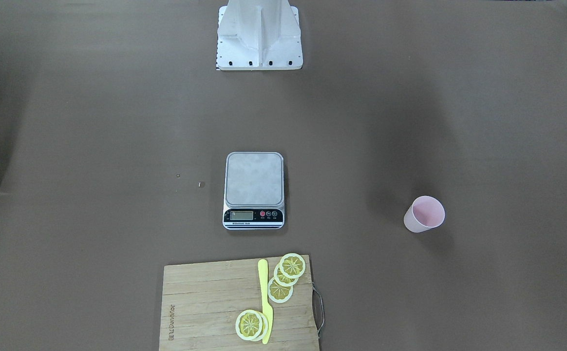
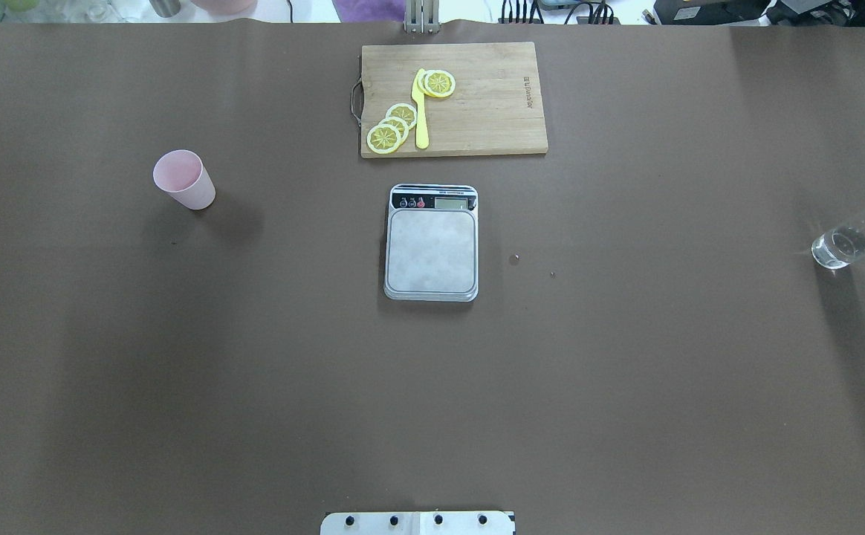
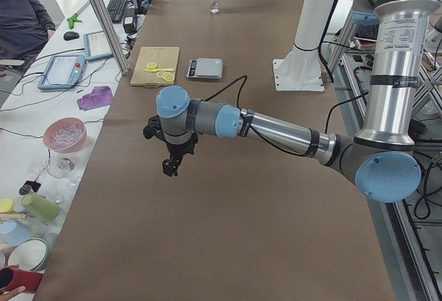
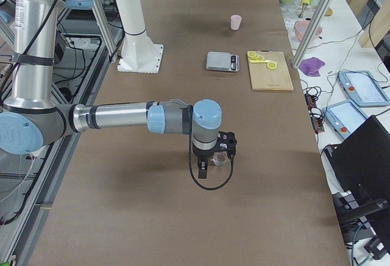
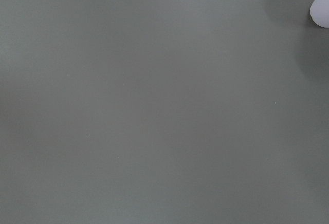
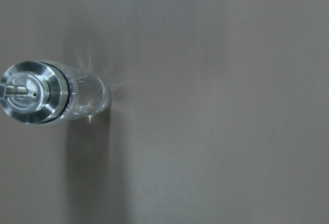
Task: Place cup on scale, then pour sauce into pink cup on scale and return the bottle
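Observation:
The pale pink cup [image 2: 183, 178] stands upright on the brown table, well to the left of the scale [image 2: 431, 241], whose steel platform is bare. The cup [image 1: 425, 214] and the scale [image 1: 254, 190] stand apart. The clear bottle [image 2: 849, 241] with clear sauce stands upright at the table's right edge; its metal collar and spout fill the left of the right wrist view [image 6: 41, 93]. My right gripper [image 4: 213, 161] hangs right by the bottle. My left gripper [image 3: 169, 168] hovers above the table; the cup's edge [image 5: 321, 8] shows in its wrist view. Both grippers are open.
A wooden cutting board [image 2: 492, 96] with lemon slices [image 2: 391, 126] and a yellow knife [image 2: 420, 111] lies beyond the scale. The robot's white pedestal [image 1: 259, 34] stands at the middle of the table's edge. A side bench with bowls [image 3: 65, 135] and a seated person [image 3: 21, 18] flank the table.

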### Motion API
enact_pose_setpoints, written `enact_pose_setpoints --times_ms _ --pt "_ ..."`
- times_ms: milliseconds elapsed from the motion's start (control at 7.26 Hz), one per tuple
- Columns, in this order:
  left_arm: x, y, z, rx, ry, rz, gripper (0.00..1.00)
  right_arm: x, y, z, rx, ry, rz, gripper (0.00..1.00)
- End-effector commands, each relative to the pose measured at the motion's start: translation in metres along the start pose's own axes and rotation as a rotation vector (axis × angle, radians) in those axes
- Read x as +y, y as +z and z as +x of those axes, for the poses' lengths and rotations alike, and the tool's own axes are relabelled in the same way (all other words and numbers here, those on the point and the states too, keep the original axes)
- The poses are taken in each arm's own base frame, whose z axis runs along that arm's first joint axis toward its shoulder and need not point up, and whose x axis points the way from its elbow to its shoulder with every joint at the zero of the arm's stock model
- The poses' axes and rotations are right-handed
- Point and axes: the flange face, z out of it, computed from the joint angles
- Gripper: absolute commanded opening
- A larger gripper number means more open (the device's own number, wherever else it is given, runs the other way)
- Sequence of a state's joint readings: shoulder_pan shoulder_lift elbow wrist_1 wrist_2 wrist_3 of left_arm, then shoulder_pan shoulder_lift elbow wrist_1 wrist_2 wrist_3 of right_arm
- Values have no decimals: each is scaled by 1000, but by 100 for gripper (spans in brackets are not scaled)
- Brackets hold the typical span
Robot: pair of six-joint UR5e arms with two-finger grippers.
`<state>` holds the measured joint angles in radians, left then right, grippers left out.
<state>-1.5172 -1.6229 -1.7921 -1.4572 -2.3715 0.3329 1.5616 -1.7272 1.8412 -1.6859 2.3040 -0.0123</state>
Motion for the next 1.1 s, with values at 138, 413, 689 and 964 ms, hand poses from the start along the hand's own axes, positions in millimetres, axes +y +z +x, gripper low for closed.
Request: enact_pose_setpoints --times_ms 138,413,689,964 --pt "10 7 -3 -6 13 10 98 0 -4 -4 -1 -10 10 100" --pt "11 10 -5 -4 5 5 98 -4 -14 -19 -36 -48 32 100" --pt "13 11 -4 5 13 10 98 -12 -24 -30 -50 -73 66 100" --pt "14 24 -16 -9 36 31 98 -17 -33 -41 -84 -103 99 100"
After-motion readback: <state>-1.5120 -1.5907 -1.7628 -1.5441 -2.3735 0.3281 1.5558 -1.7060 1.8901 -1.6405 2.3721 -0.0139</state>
